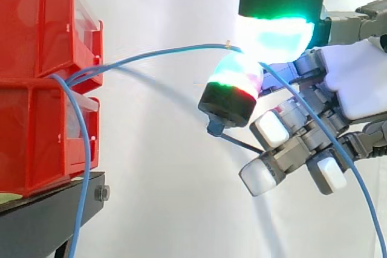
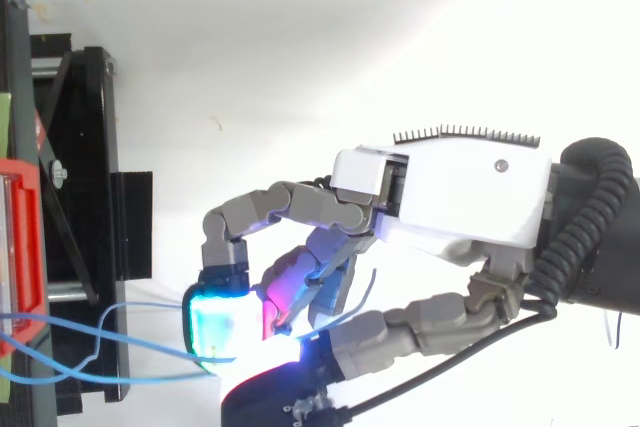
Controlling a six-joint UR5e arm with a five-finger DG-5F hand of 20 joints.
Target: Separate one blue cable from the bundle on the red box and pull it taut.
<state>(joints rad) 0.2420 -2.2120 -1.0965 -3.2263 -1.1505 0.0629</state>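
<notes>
White curtain (image 1: 169, 149) behind hand (image 1: 357, 83) pinching blue cable (image 1: 175, 48) (side view: stacked red bins (image 1: 36, 28))

At the left of the side view we see a black stand (image 1: 48, 216) with a bolt (image 1: 101, 194) in its front edge. A lower red bin (image 1: 36, 131) rests directly on its top; an upper red bin (image 1: 36, 22) sits stacked on that one.

Hand (image 1: 357, 83) fingers (image 1: 275, 34) pinch blue cable (image 1: 163, 51), arcing L to stacked red bins (image 1: 36, 58).
</notes>
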